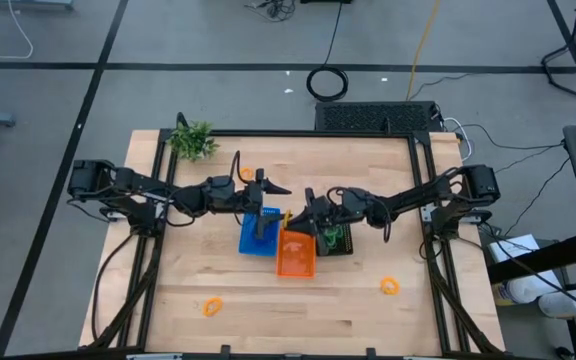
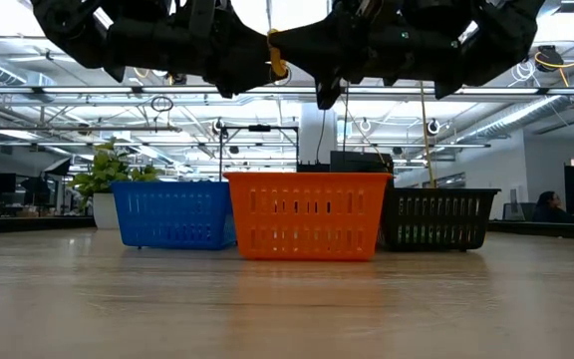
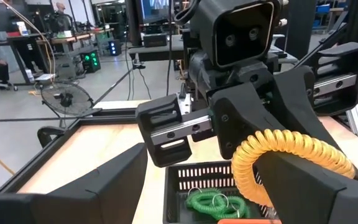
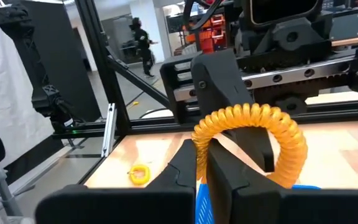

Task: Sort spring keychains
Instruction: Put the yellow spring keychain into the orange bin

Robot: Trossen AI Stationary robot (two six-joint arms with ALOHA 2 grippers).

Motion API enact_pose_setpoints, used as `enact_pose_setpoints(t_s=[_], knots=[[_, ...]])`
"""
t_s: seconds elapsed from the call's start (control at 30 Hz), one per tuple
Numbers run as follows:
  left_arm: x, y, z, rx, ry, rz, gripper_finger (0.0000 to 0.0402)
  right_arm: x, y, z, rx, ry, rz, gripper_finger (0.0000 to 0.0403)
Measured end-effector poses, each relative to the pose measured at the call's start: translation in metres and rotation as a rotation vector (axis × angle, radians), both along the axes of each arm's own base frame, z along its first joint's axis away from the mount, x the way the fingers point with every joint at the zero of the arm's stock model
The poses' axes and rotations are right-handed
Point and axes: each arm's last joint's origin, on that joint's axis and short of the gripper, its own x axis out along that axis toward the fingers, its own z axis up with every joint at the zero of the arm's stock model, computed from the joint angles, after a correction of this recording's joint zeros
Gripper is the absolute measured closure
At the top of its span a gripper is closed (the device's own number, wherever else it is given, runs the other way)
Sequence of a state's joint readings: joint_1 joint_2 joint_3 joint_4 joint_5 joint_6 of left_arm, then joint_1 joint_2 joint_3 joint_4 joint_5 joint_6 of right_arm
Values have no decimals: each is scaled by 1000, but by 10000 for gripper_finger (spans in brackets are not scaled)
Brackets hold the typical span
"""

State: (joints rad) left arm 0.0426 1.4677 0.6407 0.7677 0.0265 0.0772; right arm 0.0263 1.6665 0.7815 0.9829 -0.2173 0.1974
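Observation:
Above the baskets, my right gripper (image 4: 202, 149) is shut on an orange spring keychain (image 4: 253, 121). My left gripper (image 1: 271, 205) faces it, open. One of its fingers (image 4: 229, 87) stands close behind the coil's arch; whether it touches the coil I cannot tell. Below stand the blue basket (image 1: 258, 238), the orange basket (image 1: 295, 255) and the black basket (image 1: 334, 240). Green keychains (image 3: 210, 202) lie in the black one. More orange keychains lie on the table at the near left (image 1: 212, 305), the near right (image 1: 390, 286) and the far side (image 1: 245, 175). My right gripper pinches one spot of the coil (image 4: 197, 135) between its two fingertips. The fingers come level from the table's right. The rest of the loop arches up and over beside them, lifted clear above the baskets.
A green plant sprig (image 1: 193, 140) sits at the table's far left corner. The black frame rails (image 1: 423, 200) run along the table's sides. Bare wood lies between the baskets and the near edge.

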Motion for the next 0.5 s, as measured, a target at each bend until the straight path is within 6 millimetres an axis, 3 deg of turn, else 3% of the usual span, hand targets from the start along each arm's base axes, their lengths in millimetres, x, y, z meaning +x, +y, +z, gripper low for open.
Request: enact_pose_setpoints(t_s=[0.1,0.2,0.5], knots=[[0,-3,0,13,-3,-10,104,0,1,0,0,0,9,399],[0,-8,0,49,-3,-37,143,0,1,0,0,0,25,399],[0,-19,1,99,-9,-126,366,0,1,0,-1,0,25,399]])
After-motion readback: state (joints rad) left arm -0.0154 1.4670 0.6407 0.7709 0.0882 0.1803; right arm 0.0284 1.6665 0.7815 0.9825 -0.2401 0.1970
